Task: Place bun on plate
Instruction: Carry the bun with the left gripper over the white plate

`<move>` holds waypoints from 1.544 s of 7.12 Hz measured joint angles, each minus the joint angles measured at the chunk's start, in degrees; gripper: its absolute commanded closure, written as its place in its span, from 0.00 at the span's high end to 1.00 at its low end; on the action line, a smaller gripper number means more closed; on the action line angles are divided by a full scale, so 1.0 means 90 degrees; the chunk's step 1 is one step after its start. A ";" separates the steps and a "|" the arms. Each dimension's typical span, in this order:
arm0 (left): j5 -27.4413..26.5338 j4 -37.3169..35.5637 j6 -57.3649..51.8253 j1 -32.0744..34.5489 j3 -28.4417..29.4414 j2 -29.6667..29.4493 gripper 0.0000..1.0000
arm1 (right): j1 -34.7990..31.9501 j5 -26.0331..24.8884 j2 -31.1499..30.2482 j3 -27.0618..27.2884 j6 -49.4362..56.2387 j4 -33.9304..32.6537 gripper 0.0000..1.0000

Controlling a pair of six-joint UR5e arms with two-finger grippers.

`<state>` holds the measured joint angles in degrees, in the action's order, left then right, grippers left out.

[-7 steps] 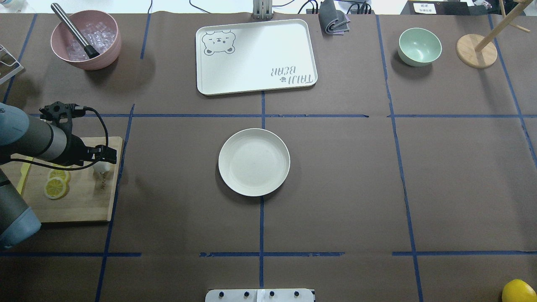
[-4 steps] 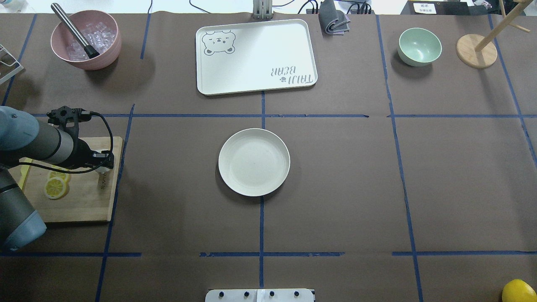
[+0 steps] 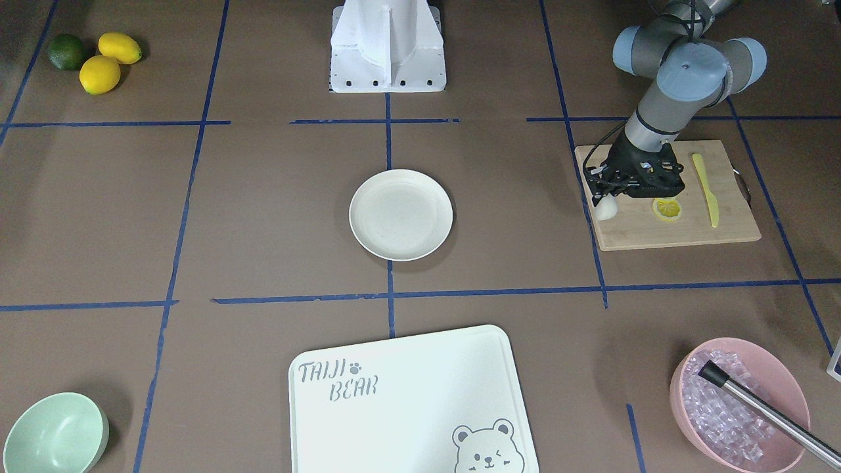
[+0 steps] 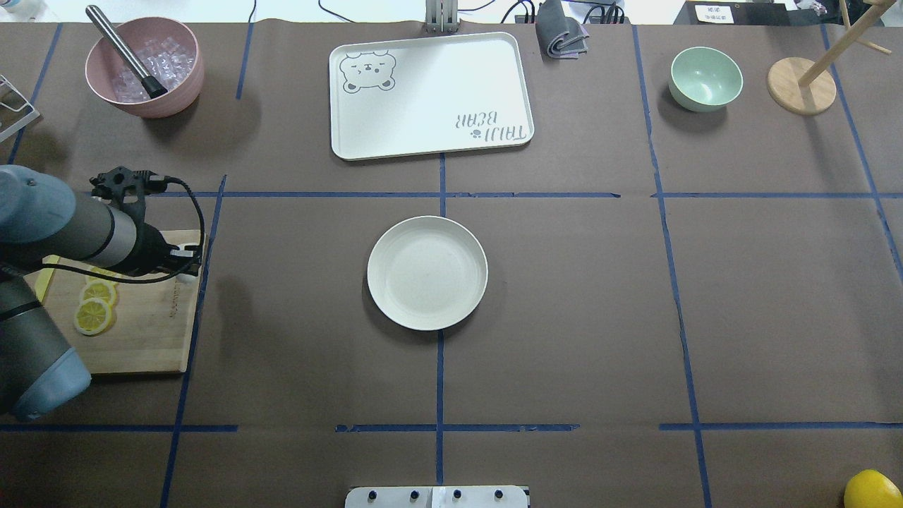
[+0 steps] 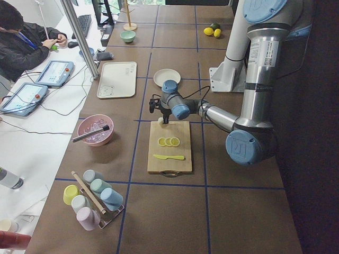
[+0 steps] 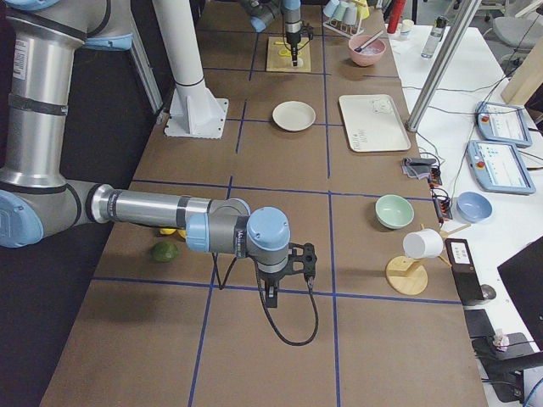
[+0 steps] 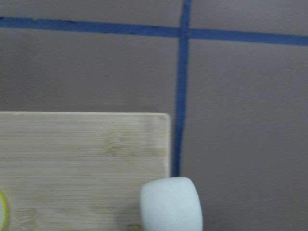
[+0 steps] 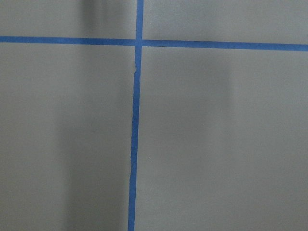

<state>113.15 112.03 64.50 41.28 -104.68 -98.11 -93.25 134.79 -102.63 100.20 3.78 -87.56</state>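
Note:
The bun (image 3: 606,207) is a small white lump at the corner of the wooden cutting board (image 3: 683,226). My left gripper (image 3: 608,196) stands straight over it, shut on it. In the left wrist view the bun (image 7: 171,204) overlaps the board's corner and the brown table beyond it; the fingers do not show there. The cream plate (image 4: 427,272) lies empty at the table's middle, well to the right of the left gripper (image 4: 185,262). My right gripper (image 6: 288,273) shows only in the exterior right view, low over bare table, and I cannot tell its state.
Lemon slices (image 4: 94,315) and a yellow knife (image 3: 706,190) lie on the board. A pink bowl (image 4: 144,67) with ice and a metal tool, a white tray (image 4: 430,95) and a green bowl (image 4: 705,77) stand at the far side.
My left gripper has moved away from the robot and slightly right, from over the board's right part toward its far right corner, carrying the bun along.

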 measured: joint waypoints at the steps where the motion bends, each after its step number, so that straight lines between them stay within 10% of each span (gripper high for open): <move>1: -0.0010 -0.0802 0.0240 -0.0108 -0.0083 -0.0707 0.21 | 0.0000 0.0002 -0.0001 -0.0001 0.0000 -0.0004 1.00; 6: -0.1110 -0.1999 0.2506 -0.1614 0.1950 -0.4259 0.27 | 0.0009 -0.0015 0.0006 -0.0035 -0.0010 -0.0020 1.00; 10: -0.1424 -0.1183 0.2649 -0.1916 0.3012 -0.4695 1.00 | 0.0014 -0.0016 0.0014 -0.0039 -0.0010 -0.0023 1.00; 11: -0.1425 -0.1175 0.2640 -0.1924 0.3035 -0.4718 1.00 | 0.0016 -0.0016 0.0015 -0.0039 -0.0013 -0.0020 1.00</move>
<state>100.32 101.46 88.26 23.96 -77.36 -140.57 -93.10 134.65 -102.50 99.84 3.67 -87.74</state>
